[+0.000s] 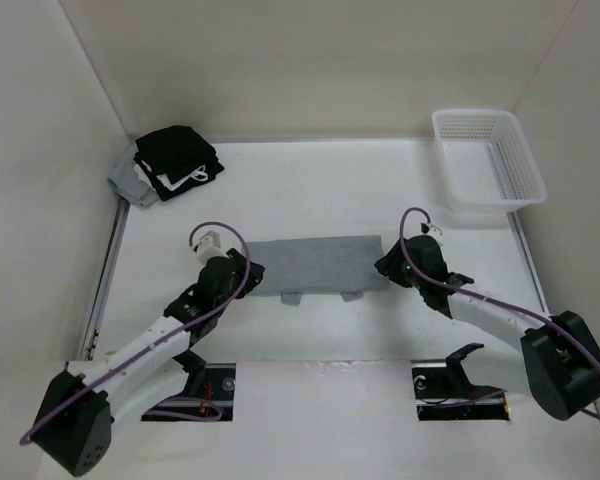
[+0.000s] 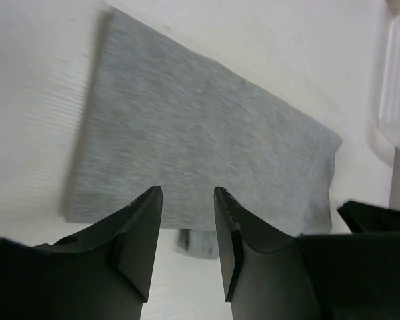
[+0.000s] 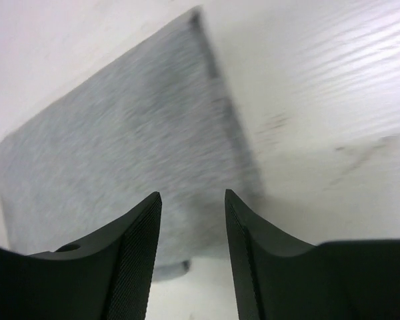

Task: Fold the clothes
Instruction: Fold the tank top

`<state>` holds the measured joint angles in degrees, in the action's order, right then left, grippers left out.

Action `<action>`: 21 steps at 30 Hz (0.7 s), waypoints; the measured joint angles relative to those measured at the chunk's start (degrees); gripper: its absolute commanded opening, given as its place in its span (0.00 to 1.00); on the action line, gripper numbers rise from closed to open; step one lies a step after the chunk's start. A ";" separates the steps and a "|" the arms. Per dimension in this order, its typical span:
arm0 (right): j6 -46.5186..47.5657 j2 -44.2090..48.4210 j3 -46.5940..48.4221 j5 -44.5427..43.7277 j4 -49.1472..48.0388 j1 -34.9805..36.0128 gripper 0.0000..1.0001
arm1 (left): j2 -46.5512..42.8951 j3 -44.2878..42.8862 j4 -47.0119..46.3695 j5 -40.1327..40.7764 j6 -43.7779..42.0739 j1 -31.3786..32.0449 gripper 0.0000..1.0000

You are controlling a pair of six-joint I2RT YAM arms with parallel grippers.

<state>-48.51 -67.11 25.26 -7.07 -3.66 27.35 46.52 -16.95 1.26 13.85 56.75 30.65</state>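
The clothes [image 1: 315, 264] are one plain mid-grey knit garment lying flat as a folded rectangle in the middle of the table, with two short tabs poking out along its near edge. My left gripper [image 1: 248, 270] hovers at the garment's left end, open, with nothing between its fingers. In the left wrist view the grey cloth [image 2: 200, 147] lies beyond the left gripper [image 2: 187, 200], one tab showing between the jaws. My right gripper [image 1: 388, 266] stands open at the garment's right end. The right wrist view shows the cloth [image 3: 127, 147] under and ahead of the empty right gripper [image 3: 192, 203].
A pile of black garments with a white mark [image 1: 180, 160] on a pale grey one sits at the back left. A white plastic basket [image 1: 487, 160] stands at the back right; its rim [image 2: 397, 73] shows in the left wrist view. White walls enclose the table.
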 measured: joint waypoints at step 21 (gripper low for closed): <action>-7.10 -11.85 1.36 0.94 -6.45 -2.19 0.37 | 14.67 -5.97 -15.21 1.42 -2.38 10.47 0.34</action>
<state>-55.61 -78.96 26.61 -6.13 -10.11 25.17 61.19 -22.92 -13.96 15.27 54.37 41.12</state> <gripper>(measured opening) 0.404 0.338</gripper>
